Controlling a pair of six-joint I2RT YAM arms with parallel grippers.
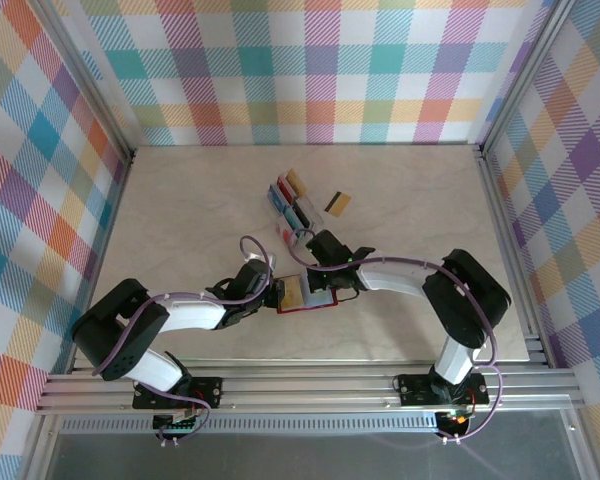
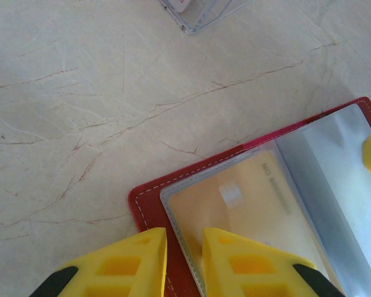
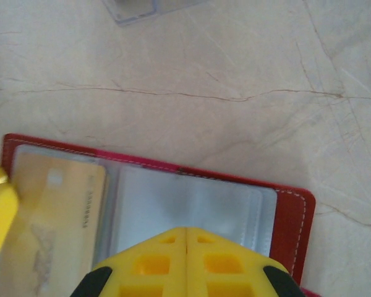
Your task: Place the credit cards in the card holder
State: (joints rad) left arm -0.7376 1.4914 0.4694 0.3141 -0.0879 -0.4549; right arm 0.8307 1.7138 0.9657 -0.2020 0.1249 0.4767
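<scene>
Card holder (image 1: 307, 300): red with pale stitching, lies open and flat on the table (image 1: 180, 220) close to the near edge, between the two arms. Carries a gold card (image 1: 293, 292) under the clear sleeve of its left half, chip and embossed digits readable through the plastic in the left wrist view (image 2: 247, 204); grey, glossy sleeve beside it. Left gripper (image 1: 268, 293) at the holder's left end, yellow fingers (image 2: 247, 263) a narrow gap apart, with the red stitched border running into that gap; pinching or merely pressing, impossible to tell. Right gripper (image 1: 328, 283) over the holder's right half, fingers (image 3: 154, 263) pressed together with no gap and nothing visible between them, tips above the grey sleeve. Farther back, well apart from the holder, a clear rack (image 1: 288, 208) with more credit cards (image 1: 298, 182) standing in its slots, and just to its right a loose striped card (image 1: 338, 204), gold with a dark band, flat on the table. Tabletop of pale beige marble pattern crossed by thin brown veins (image 2: 111, 93), matte with soft glare. Walls (image 1: 300, 70) on three sides in pastel plaid of teal, orange, purple and yellow; aluminium rails (image 1: 310, 385) along the front, both arm bases bolted there
</scene>
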